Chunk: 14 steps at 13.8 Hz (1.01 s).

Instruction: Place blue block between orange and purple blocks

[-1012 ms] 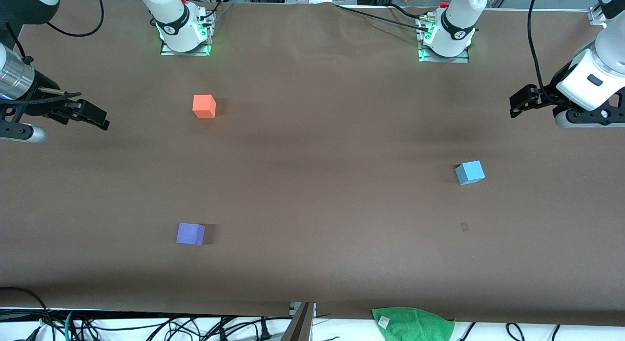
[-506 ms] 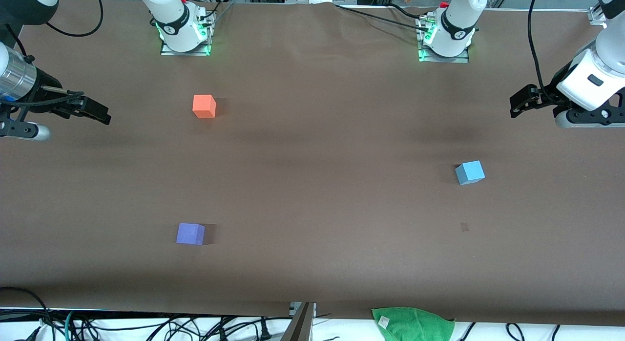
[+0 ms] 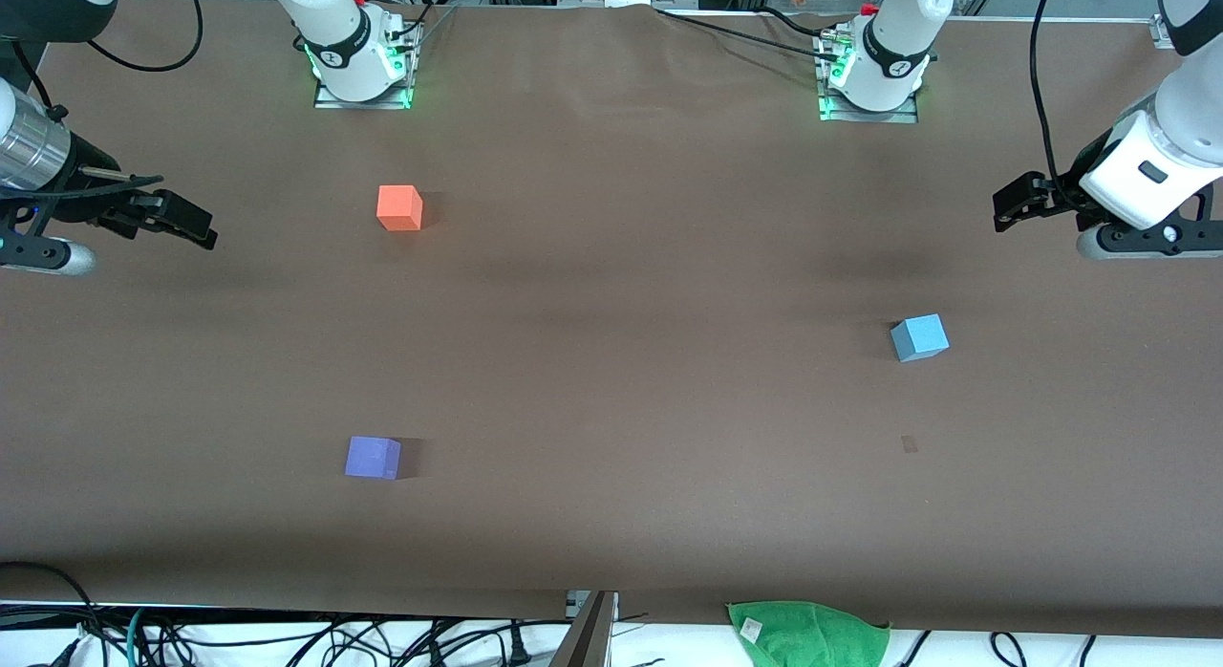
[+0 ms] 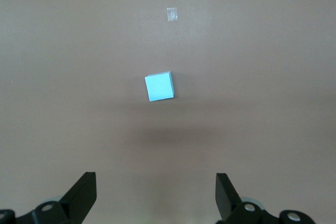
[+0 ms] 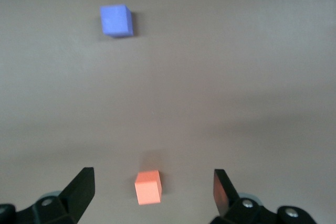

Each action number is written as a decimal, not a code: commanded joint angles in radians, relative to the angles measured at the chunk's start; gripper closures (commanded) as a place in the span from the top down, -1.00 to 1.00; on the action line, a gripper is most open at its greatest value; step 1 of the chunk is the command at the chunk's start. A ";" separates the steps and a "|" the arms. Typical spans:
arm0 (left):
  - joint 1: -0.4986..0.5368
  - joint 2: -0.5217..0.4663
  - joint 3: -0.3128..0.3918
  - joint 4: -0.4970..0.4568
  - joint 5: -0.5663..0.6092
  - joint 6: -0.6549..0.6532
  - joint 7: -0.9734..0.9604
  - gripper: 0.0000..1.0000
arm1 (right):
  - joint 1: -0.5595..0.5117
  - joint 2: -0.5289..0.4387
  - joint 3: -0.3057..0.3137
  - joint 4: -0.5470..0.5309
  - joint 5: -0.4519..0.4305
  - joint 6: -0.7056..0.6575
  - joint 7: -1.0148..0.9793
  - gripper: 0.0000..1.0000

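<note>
Sitting alone on the bare brown worktop [image 3: 611,380], the blue block [image 3: 919,337] lies toward the left arm's end, roughly midway between the edge by the robots' bases and the edge by the front camera, flat on one face and touched by nothing. It is well apart from the other two cubes, so the whole carry is not yet begun.

The orange block [image 3: 399,207] and the purple block [image 3: 373,457] lie toward the right arm's end, the orange one nearer the bases' edge, the purple one nearer the camera's edge. A wide strip of bare worktop separates them, which looks like ample room for a third cube.

The left gripper [image 3: 1015,204] hangs above the worktop near the left arm's end edge, jaws spread wide and holding nothing. Its wrist view frames the blue block [image 4: 159,86] centred between the open fingers, which suggests it is lined up for a descent onto that cube; being the nearer arm, it seems the natural one to pick.

The right gripper [image 3: 182,225] waits over the right arm's end edge, jaws likewise wide and empty, looking across the orange and purple cubes.

A green cloth [image 3: 810,631] lies off the camera's edge.
</note>
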 commanded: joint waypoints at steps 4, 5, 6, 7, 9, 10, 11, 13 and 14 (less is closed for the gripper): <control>0.030 0.069 -0.001 0.009 0.007 -0.018 -0.026 1.00 | 0.002 -0.005 0.005 0.011 0.014 0.043 -0.006 1.00; 0.033 0.086 -0.001 0.009 -0.002 -0.015 -0.058 1.00 | 0.002 -0.005 0.005 0.011 0.014 0.049 -0.006 1.00; 0.043 0.106 -0.001 0.006 -0.003 -0.015 -0.073 1.00 | 0.002 -0.003 0.005 0.011 0.014 0.056 -0.006 1.00; 0.050 0.121 -0.003 -0.010 -0.005 -0.009 -0.076 1.00 | 0.002 -0.003 0.003 0.011 0.014 0.057 -0.006 1.00; 0.050 0.132 -0.003 -0.091 -0.005 0.102 -0.122 0.98 | 0.002 -0.002 0.003 0.011 0.013 0.064 -0.006 1.00; 0.052 0.130 -0.003 -0.154 -0.005 0.197 -0.125 0.98 | 0.002 -0.002 0.003 0.011 0.013 0.070 -0.006 1.00; 0.052 0.130 -0.003 -0.209 -0.005 0.289 -0.125 1.00 | 0.002 -0.002 0.003 0.011 0.014 0.070 -0.006 1.00; 0.052 0.130 -0.001 -0.312 -0.003 0.461 -0.128 1.00 | 0.004 -0.002 0.005 0.011 0.014 0.072 -0.005 1.00; 0.053 0.136 -0.001 -0.360 -0.003 0.538 -0.130 1.00 | 0.004 -0.002 0.005 0.011 0.014 0.070 -0.005 1.00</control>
